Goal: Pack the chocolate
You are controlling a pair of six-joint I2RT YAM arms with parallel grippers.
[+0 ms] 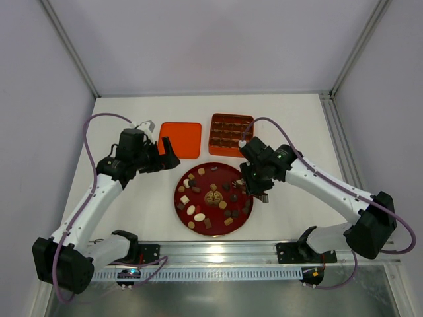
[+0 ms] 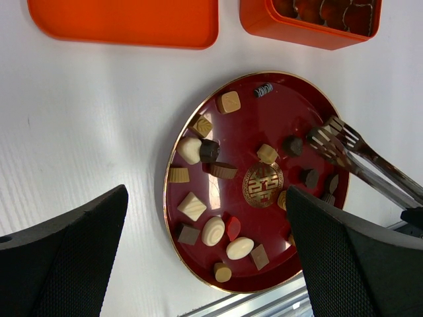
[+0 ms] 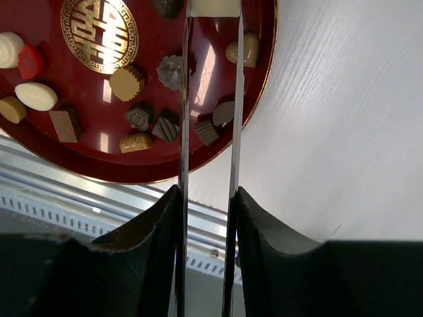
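Several chocolates (image 1: 198,216), dark brown, tan and cream-white, lie scattered on a dark red plate (image 1: 177,198) with a gold emblem. They also show in the left wrist view (image 2: 239,248) and in the right wrist view (image 3: 38,96). My right gripper (image 1: 259,190) (image 3: 206,218) is shut on metal tongs (image 3: 185,99). The tong tips (image 2: 330,135) hang over the plate's right part, next to a dark chocolate (image 2: 293,145). My left gripper (image 1: 168,158) (image 2: 205,264) is open and empty, above the table, off the plate's back left side.
An orange gridded tray (image 1: 230,134) (image 2: 310,26) stands behind the plate. A flat orange lid (image 1: 180,140) (image 2: 125,23) lies to its left. A metal rail (image 1: 218,254) runs along the near table edge. White walls enclose the table.
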